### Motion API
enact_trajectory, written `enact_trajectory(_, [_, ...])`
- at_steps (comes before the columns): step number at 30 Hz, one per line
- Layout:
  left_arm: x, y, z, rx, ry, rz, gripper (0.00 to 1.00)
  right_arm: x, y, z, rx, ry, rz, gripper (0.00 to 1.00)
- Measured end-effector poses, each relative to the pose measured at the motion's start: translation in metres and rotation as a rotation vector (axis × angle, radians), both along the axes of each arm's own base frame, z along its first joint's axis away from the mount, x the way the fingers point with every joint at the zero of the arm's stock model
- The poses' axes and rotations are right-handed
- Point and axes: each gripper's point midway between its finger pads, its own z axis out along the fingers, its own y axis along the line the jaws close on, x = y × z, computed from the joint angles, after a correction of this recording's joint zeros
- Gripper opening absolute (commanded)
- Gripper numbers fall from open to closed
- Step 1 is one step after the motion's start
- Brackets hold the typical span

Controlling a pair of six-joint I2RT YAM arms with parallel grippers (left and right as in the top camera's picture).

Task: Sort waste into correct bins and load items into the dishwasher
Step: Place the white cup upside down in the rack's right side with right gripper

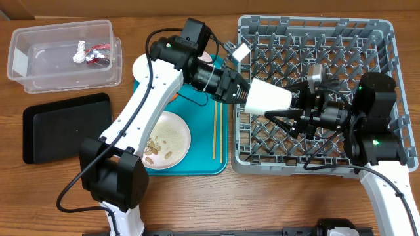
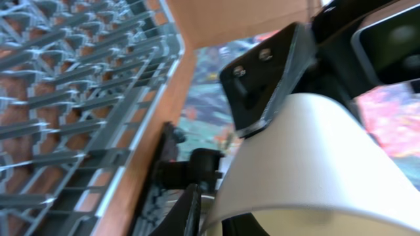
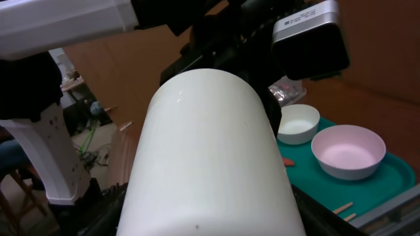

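Now the left jaws grip the white cup above the rack; the right jaws grip its far end.

The cup is white, the dish rack grey lattice, the wrapper red-and-silver, with a teal tray and black tray.

at the left edge of the dish rack the white cup fills the gap between my left arm and right arm, blocking both. upright pegs stand beneath; its far rows and the near tabletop lie open.
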Motion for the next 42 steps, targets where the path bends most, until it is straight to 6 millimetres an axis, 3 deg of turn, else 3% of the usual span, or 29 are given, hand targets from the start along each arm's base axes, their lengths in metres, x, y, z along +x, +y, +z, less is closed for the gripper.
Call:
enact_trajectory(4, [0.012, 0.007, -0.009, 0.088, -0.033, 0.055, 0.08, 0.009, -0.001, -0.011, -0.011, 0.078, -0.052, 0.47])
enact_trajectory(7, [0.028, 0.021, -0.006, 0.134, -0.063, 0.118, 0.08, 0.017, -0.004, -0.015, -0.016, 0.125, -0.109, 0.42])
enact_trajectory(9, [0.052, 0.049, -0.017, 0.215, -0.086, 0.214, 0.08, 0.027, -0.019, -0.013, -0.007, 0.143, -0.184, 0.41])
enact_trajectory(11, [0.087, 0.106, -0.032, 0.32, -0.079, 0.377, 0.08, 0.037, -0.039, -0.014, 0.001, 0.183, -0.278, 0.4])
enact_trajectory(13, [0.101, 0.148, -0.042, 0.402, -0.055, 0.479, 0.08, 0.045, -0.057, -0.016, 0.005, 0.234, -0.362, 0.39])
enact_trajectory(15, [0.104, 0.177, -0.053, 0.491, -0.028, 0.545, 0.08, 0.05, -0.076, -0.017, 0.003, 0.295, -0.45, 0.35])
enact_trajectory(20, [0.097, 0.221, -0.06, 0.71, -0.054, 0.634, 0.07, 0.05, -0.143, -0.024, -0.087, 0.516, -0.805, 0.29])
enact_trajectory(25, [0.094, 0.242, -0.06, 0.833, -0.096, 0.674, 0.07, 0.032, -0.198, -0.03, -0.238, 0.678, -1.096, 0.29])
enact_trajectory(32, [0.091, 0.249, -0.064, 0.88, -0.091, 0.678, 0.07, 0.007, -0.276, -0.105, -0.511, 1.021, -1.362, 0.29])
enact_trajectory(38, [0.089, 0.249, -0.064, 0.886, -0.083, 0.674, 0.07, -0.013, -0.307, -0.137, -0.578, 1.195, -1.424, 0.29])
enact_trajectory(42, [0.088, 0.25, -0.065, 0.89, -0.081, 0.673, 0.07, -0.014, -0.31, -0.15, -0.589, 1.251, -1.41, 0.3])
